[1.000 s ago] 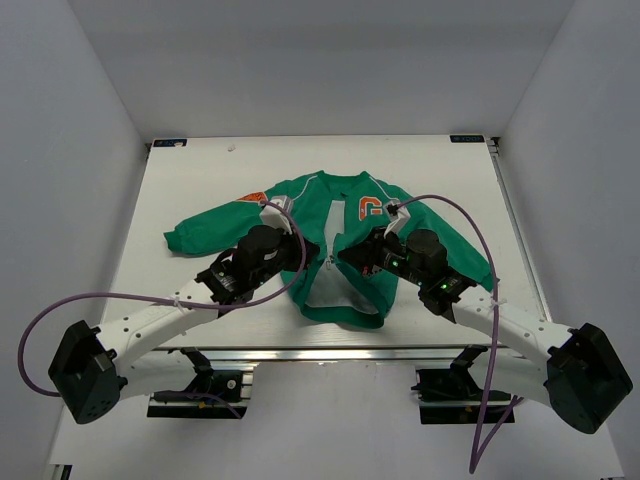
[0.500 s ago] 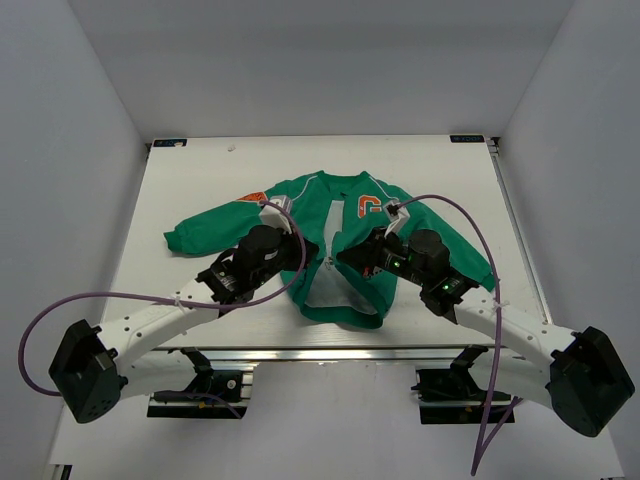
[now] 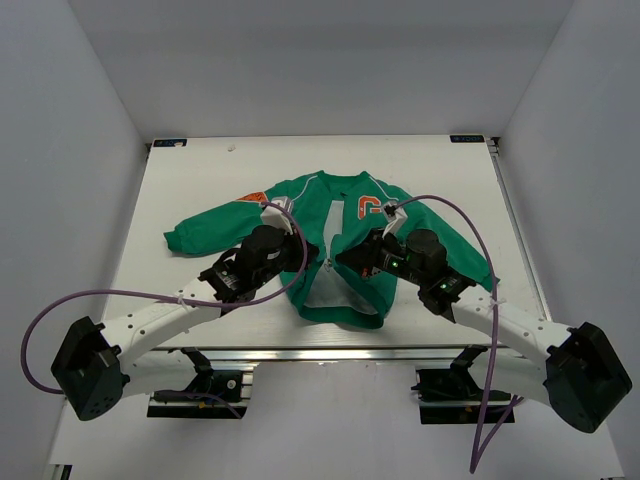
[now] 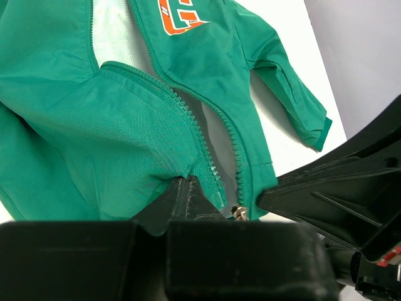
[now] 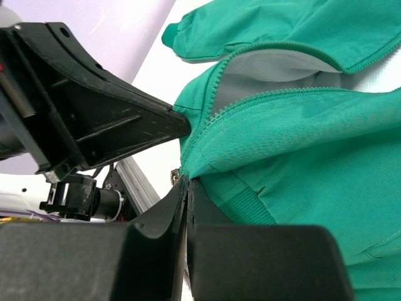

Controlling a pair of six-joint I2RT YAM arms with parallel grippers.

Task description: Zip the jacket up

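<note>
Counter [image 3: 190,190] carries the jacket [image 3: 350,205] at mid-frame, front unzipped. On its frame-left front edge the left claw [image 4: 186,182] is clenched on green fabric beside the zipper teeth [image 4: 200,135]; the right claw [image 5: 187,182] pinches the opposite edge near the hem.

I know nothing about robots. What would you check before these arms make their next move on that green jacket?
1. Left gripper shut on one zipper edge of the jacket: ok.
2. Right gripper shut on the other edge, by the hem: ok.
3. Zipper halves joined: not ok, lining shows between.
4. Slider engaged with both halves: cannot tell.
5. Sleeves clear of the zipper: ok.
</note>
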